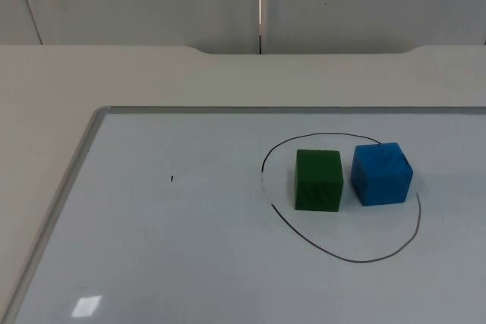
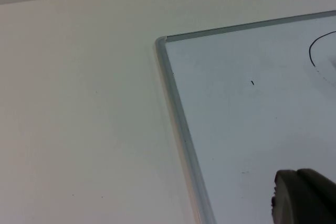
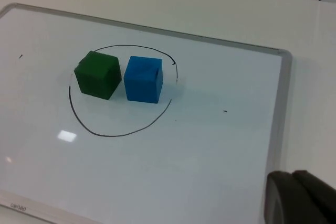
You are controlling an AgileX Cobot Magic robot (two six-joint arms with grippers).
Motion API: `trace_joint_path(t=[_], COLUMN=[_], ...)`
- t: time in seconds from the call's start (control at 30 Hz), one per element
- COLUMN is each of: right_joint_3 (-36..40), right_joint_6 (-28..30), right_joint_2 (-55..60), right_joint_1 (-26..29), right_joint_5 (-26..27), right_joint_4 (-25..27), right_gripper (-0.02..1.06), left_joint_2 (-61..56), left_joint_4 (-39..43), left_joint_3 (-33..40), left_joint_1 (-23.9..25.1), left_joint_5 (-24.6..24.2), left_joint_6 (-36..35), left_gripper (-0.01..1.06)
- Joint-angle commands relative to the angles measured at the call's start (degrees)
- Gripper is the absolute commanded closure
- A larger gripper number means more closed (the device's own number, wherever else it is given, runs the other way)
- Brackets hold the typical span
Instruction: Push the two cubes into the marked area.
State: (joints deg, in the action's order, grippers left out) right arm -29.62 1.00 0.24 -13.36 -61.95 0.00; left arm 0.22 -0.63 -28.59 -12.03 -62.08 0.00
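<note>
I looked for anything readable and found almost nothing. On the whiteboard, at its near frame edge in the right wrist view, there was a tiny printed mark, likely a maker's logo, but I could not make out its letters. The green cube and the blue cube carried no lettering or numbers on the faces I could see. The hand-drawn black outline around them was a plain loop, not a character. The small black ticks on the board spelled nothing.
</note>
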Motion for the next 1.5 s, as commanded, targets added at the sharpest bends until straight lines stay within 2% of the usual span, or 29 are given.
trace_joint_path(t=[0.0, 0.23, 0.33, 0.47, 0.5, 0.53, 0.63, 0.77, 1.07, 1.1, 1.17, 1.2, 1.27, 1.47], right_joint_3=[0.19, 0.19, 0.19, 0.19, 0.19, 0.19, 0.19, 0.19, 0.19, 0.19, 0.19, 0.19, 0.19, 0.19], right_joint_6=[0.31, 0.3, 0.3, 0.3, 0.3, 0.3, 0.3, 0.3, 0.3, 0.3, 0.3, 0.3, 0.3, 0.3], right_joint_2=[-0.24, -0.24, -0.24, -0.24, -0.24, -0.24, -0.24, -0.24, -0.24, -0.24, -0.24, -0.24, -0.24, -0.24], right_joint_1=[0.2, 0.2, 0.2, 0.2, 0.2, 0.2, 0.2, 0.2, 0.2, 0.2, 0.2, 0.2, 0.2, 0.2], right_joint_5=[0.11, 0.11, 0.11, 0.11, 0.11, 0.11, 0.11, 0.11, 0.11, 0.11, 0.11, 0.11, 0.11, 0.11], right_joint_4=[0.0, 0.0, 0.0, 0.0, 0.0, 0.0, 0.0, 0.0, 0.0, 0.0, 0.0, 0.0, 0.0, 0.0], right_gripper=[1.05, 1.04, 1.0, 0.76, 0.76, 0.64, 0.44, 0.35, 0.35, 0.32, 0.2, 0.2, 0.0, -0.01], left_joint_2=[-0.22, -0.22, -0.22, -0.22, -0.22, -0.22, -0.22, -0.22, -0.22, -0.22, -0.22, -0.22, -0.22, -0.22], left_joint_4=[-0.39, -0.39, -0.39, -0.39, -0.39, -0.39, -0.39, -0.39, -0.39, -0.39, -0.39, -0.39, -0.39, -0.38], left_joint_3=[0.19, 0.19, 0.19, 0.19, 0.19, 0.19, 0.19, 0.19, 0.19, 0.19, 0.19, 0.19, 0.19, 0.19], left_joint_1=[0.13, 0.13, 0.13, 0.13, 0.13, 0.13, 0.13, 0.13, 0.13, 0.13, 0.13, 0.13, 0.13, 0.13], left_joint_5=[0.45, 0.45, 0.45, 0.45, 0.45, 0.45, 0.45, 0.45, 0.45, 0.45, 0.45, 0.45, 0.45, 0.45], left_joint_6=[0.0, 0.0, 0.0, 0.0, 0.0, 0.0, 0.0, 0.0, 0.0, 0.0, 0.0, 0.0, 0.0, 0.0], left_gripper=[1.05, 1.05, 1.05, 1.05, 1.05, 1.05, 1.05, 1.05, 1.05, 1.05, 1.05, 1.05, 1.05, 1.05])
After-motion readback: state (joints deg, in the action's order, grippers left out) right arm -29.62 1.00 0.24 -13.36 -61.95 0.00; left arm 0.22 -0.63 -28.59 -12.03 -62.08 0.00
